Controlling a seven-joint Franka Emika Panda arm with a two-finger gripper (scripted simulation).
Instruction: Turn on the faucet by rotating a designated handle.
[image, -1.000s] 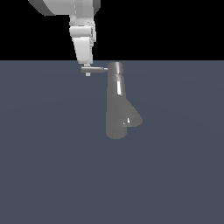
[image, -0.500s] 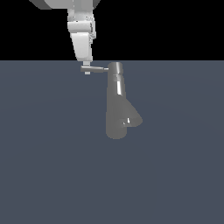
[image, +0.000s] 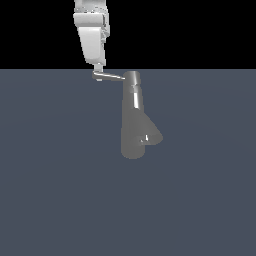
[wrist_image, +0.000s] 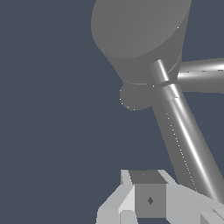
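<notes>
Right at the pincer (image: 98, 73) tip we see the handle (image: 112, 76), a thin grey rod whose free end meets the fingertips; can't tell if they're clamped on it or just touching, jaw gap not visible. Rod runs away from the pincer, toward the exterior view's right, into the faucet (image: 134, 120) top cap. Below and beyond the pincer, the column drops to the stubby spout (image: 152, 137). Wrist view: handle (wrist_image: 188, 140) passes close beside one finger (wrist_image: 148, 199).
</notes>
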